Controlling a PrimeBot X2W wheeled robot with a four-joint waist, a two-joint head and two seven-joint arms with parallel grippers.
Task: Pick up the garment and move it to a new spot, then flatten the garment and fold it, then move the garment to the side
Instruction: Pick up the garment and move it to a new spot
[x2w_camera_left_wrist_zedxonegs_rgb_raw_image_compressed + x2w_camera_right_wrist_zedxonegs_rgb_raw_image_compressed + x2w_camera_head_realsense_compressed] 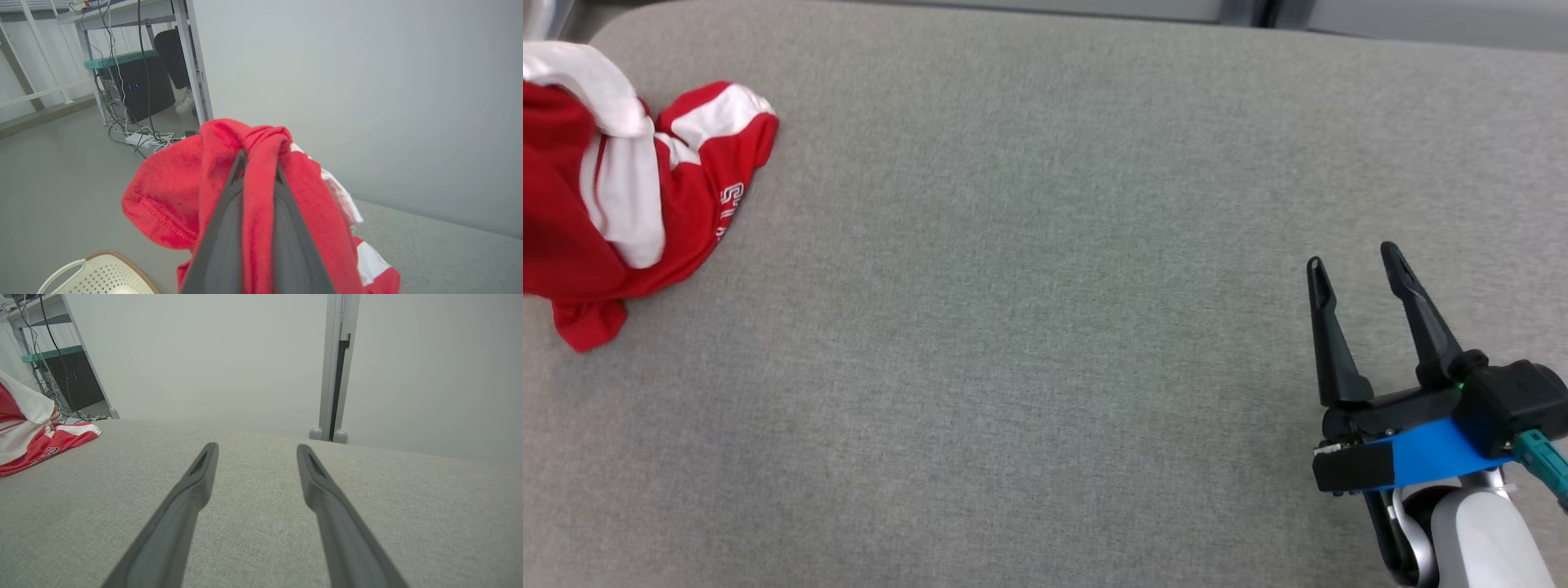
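A red and white cloth garment (572, 220) sits bunched at the far left corner of the wide, grey, fabric-covered worktop (1029, 327). Its lower folds rest on the worktop surface, and white lettering shows on the red cloth. In the left wrist view, the left gripper (258, 163) is pressed together on a twisted ridge of the garment (171, 196). Red cloth runs between its two dark fingers and spills over both of them, above the left edge of the worktop (441, 245).

The right gripper (1352, 260) hovers over the near right part of the worktop, with its fingers spread wide and nothing between them. The right wrist view shows the same: the right gripper (256, 448) has bare grey worktop (253, 539) under the gap, and the garment (45, 443) lies well apart at the worktop's left end.

On the floor beyond the worktop's left edge stands a cream perforated plastic basket with a brown rim (102, 273). Farther off there are a black computer tower (143, 87) under a metal-framed desk, a tangle of cables, a white power strip (139, 139) and a person's white shoe (186, 102). A pale partition wall stands behind the worktop, with a grey metal post (337, 367) in it.
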